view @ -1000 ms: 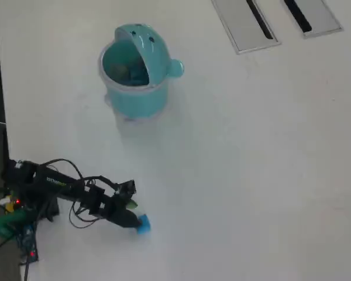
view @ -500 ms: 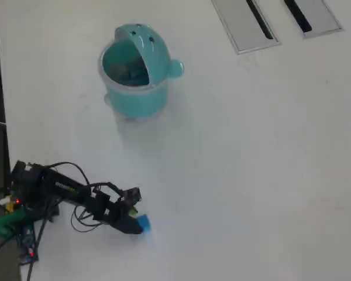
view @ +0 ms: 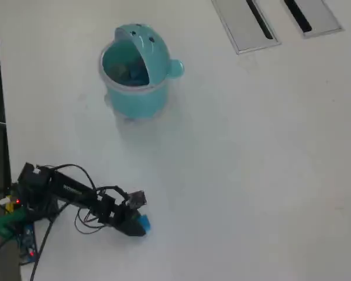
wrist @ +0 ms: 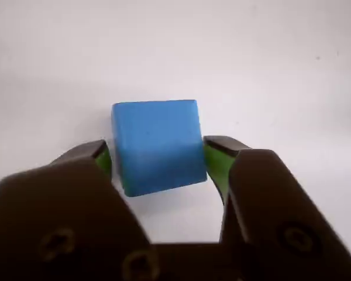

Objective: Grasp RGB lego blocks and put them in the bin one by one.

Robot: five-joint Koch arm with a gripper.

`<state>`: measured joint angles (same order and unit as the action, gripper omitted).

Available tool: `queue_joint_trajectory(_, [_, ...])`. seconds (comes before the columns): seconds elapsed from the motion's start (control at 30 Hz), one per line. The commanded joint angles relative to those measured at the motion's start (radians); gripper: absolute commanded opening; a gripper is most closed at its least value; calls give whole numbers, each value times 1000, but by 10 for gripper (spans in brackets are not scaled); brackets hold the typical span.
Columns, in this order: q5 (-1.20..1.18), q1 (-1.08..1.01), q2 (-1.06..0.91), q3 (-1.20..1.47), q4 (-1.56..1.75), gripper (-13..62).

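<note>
Overhead view: claw (view: 141, 225) has lowered over blue block (view: 144, 222).

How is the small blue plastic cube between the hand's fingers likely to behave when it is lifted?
The small blue plastic cube looks rigid and flat-sided, so it probably won't squash or roll. Its smooth faces may slip or twist between the narrow green pads of the hand. Being tiny beside the arm, it is likely very light.

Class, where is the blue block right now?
In the overhead view the blue block sits low and left on the table, between the fingers, far below the bin.
</note>
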<state>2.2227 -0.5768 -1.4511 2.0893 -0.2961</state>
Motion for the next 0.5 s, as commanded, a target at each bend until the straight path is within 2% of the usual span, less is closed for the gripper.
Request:
queue_joint_trajectory(0.0, [-18, -3, -6, -81, 51, 217])
queue_joint_trajectory(0.17, [-114, 44, -11, -78, 49, 129])
queue_joint_trajectory(0.47, [-299, 219, -127, -80, 49, 123])
